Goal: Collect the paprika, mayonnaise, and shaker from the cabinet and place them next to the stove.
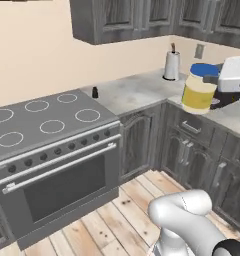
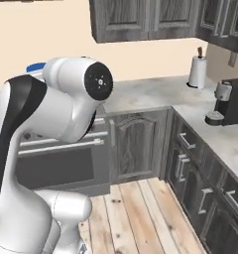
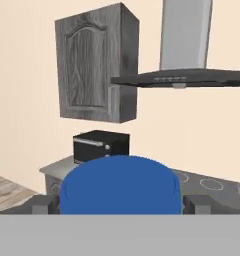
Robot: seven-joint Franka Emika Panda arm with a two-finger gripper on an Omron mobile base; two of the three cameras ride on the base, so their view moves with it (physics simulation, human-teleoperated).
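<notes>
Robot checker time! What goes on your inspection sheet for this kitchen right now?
Surface: grey counter beside the stove.
Job's things: mayonnaise held off the counter; shaker stands on the counter next to the stove.
Clutter: paper towel roll, coffee machine, toaster oven.
Grippers: gripper closed on the mayonnaise, one finger on each side of its blue lid.
Cables: nothing seen.
Surroundings: dark grey door cabinets, range hood, wooden floor.
</notes>
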